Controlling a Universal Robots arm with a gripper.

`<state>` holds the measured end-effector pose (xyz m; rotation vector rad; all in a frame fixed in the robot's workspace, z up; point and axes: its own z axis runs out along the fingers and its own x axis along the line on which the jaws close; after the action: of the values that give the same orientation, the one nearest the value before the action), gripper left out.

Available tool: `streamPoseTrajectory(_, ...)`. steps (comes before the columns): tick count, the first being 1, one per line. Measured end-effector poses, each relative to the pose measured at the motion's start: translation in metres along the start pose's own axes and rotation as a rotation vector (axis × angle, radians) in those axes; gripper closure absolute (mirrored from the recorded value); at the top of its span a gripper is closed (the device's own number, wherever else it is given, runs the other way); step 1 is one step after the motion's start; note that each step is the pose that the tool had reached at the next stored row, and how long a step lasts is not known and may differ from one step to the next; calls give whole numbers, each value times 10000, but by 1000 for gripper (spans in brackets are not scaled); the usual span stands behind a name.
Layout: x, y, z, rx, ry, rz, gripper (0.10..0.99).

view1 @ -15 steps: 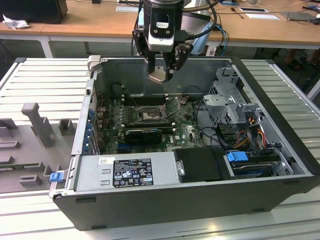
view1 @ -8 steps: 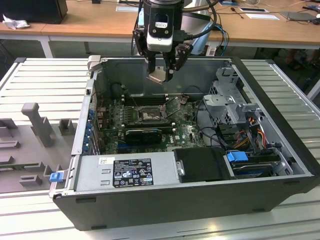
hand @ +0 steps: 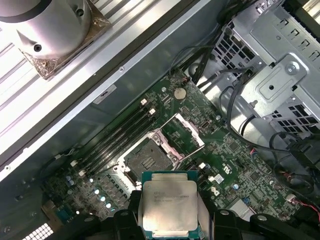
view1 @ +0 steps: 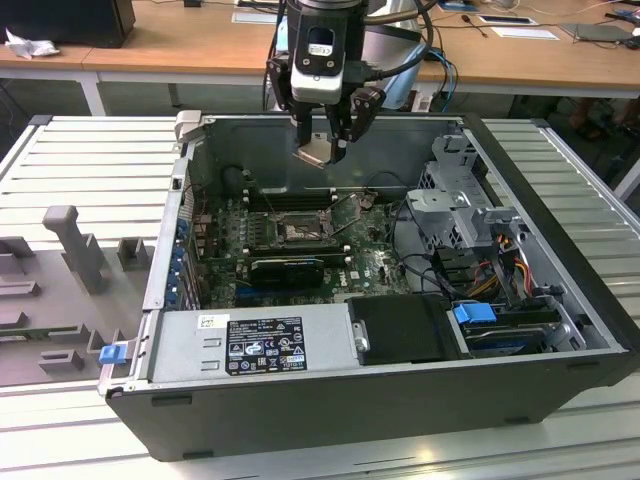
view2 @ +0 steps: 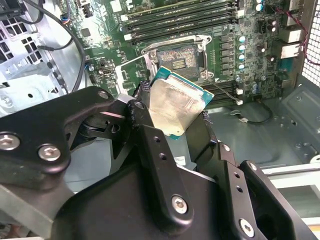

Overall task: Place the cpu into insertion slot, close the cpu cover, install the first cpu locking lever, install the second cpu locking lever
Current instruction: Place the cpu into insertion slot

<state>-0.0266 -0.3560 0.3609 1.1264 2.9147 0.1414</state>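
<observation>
My gripper (view1: 320, 148) hangs above the open computer case, shut on the cpu (view1: 314, 152), a flat silvery square chip with a green edge. Both wrist views show the cpu (view2: 175, 106) (hand: 169, 205) pinched between the black fingers (view2: 142, 120). The insertion slot (view1: 297, 232) (view2: 180, 57) (hand: 149, 157) lies uncovered on the green board below, well under the chip. The cpu cover (hand: 184, 135), a silvery frame, stands swung open beside the slot. Thin metal levers (view2: 225, 91) lie raised next to the socket.
Long black memory slots (view1: 285, 198) run behind the socket and a black finned card (view1: 288, 270) sits in front. A drive cage (view1: 455, 200) with cables fills the exterior view's right, a power supply (view1: 265, 345) the front. Case walls (view1: 170, 230) ring the board.
</observation>
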Motion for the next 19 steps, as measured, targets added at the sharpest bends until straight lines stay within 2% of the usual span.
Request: streamPoseTrajectory(19, 0, 0, 1, -16, -71, 797, 561)
